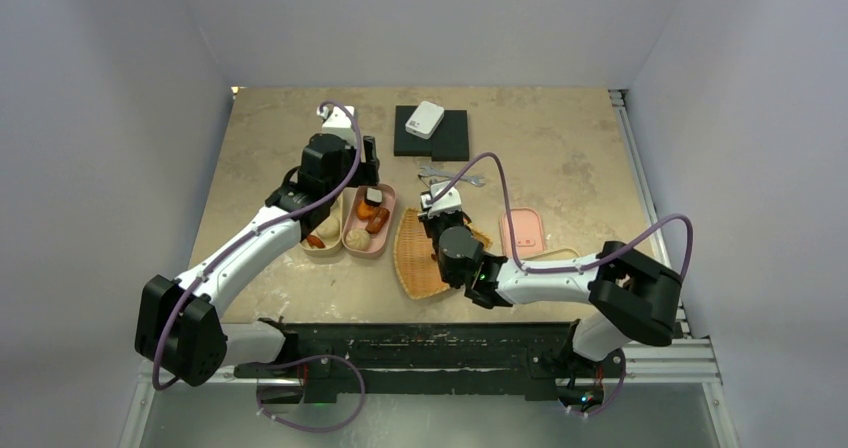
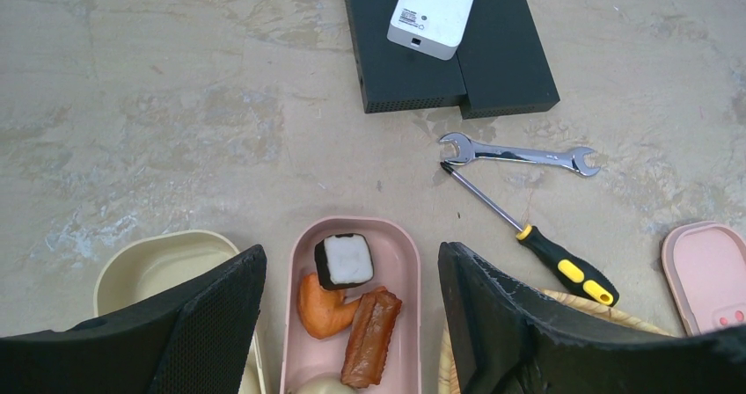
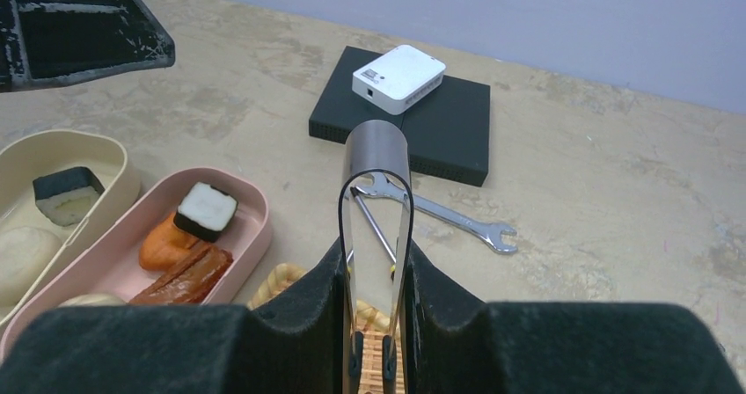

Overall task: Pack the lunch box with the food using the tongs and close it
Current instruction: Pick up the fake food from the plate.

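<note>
Right pincer (image 3: pixel 376 258) narrow around tongs (image 3: pixel 376 152)

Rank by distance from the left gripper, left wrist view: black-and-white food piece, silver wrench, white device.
1. Black-and-white food piece: in the pink lunch box, just ahead of the open left gripper.
2. Silver wrench: on the table, farther ahead, to the right.
3. White device: farthest, on the black block at the top.
</note>
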### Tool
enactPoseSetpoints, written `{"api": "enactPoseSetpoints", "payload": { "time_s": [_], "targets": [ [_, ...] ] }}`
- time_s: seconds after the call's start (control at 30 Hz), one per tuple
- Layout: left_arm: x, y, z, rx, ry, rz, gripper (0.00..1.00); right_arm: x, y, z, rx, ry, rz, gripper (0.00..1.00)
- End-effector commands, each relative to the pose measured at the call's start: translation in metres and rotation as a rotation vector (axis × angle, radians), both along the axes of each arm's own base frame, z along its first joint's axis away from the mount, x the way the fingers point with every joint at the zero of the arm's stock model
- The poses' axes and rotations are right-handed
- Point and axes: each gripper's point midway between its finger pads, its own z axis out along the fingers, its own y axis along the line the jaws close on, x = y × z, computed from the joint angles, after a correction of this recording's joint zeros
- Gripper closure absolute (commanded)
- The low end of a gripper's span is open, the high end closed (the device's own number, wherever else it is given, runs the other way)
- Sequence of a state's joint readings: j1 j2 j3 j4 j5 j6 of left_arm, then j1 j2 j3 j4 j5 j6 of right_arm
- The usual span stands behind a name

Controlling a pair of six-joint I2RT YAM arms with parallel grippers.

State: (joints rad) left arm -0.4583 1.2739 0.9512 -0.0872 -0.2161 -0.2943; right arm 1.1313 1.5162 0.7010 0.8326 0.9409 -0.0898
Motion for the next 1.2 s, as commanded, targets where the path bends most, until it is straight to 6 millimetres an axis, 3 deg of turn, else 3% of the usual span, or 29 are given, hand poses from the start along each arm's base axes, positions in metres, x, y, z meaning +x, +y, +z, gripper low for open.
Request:
{"api": "enactPoseSetpoints", "payload": {
  "time_s": [0.0,0.3,0.57,0.6,0.63,0.67,0.7,1.17],
  "targets": [
    [0.003,0.002,0.020,-0.014,-0.056,0.002,0.29,0.003,-0.005,0.012,0.051,-0.043,-0.047,0.81],
    [0.004,0.000,0.019,-0.018,-0.052,-0.005,0.29,0.003,-0.005,0.009,0.041,-0.041,-0.049,0.70],
    [0.004,0.000,0.017,-0.018,-0.049,-0.008,0.29,0.004,-0.004,0.007,0.035,-0.040,-0.050,0.71],
    [0.004,0.000,0.017,-0.017,-0.047,-0.008,0.29,0.004,-0.004,0.007,0.034,-0.039,-0.048,0.73],
    [0.004,0.000,0.017,-0.018,-0.047,-0.008,0.29,0.004,-0.003,0.007,0.032,-0.039,-0.044,0.81],
    [0.004,0.000,0.017,-0.017,-0.047,-0.008,0.29,0.003,-0.002,0.006,0.028,-0.038,-0.041,0.96],
    [0.004,0.000,0.017,-0.018,-0.048,-0.006,0.29,0.003,-0.003,0.007,0.032,-0.040,-0.041,1.00],
    [0.004,0.001,0.020,-0.017,-0.055,-0.004,0.29,0.000,-0.005,0.019,0.073,-0.050,-0.026,1.00]
  ]
}}
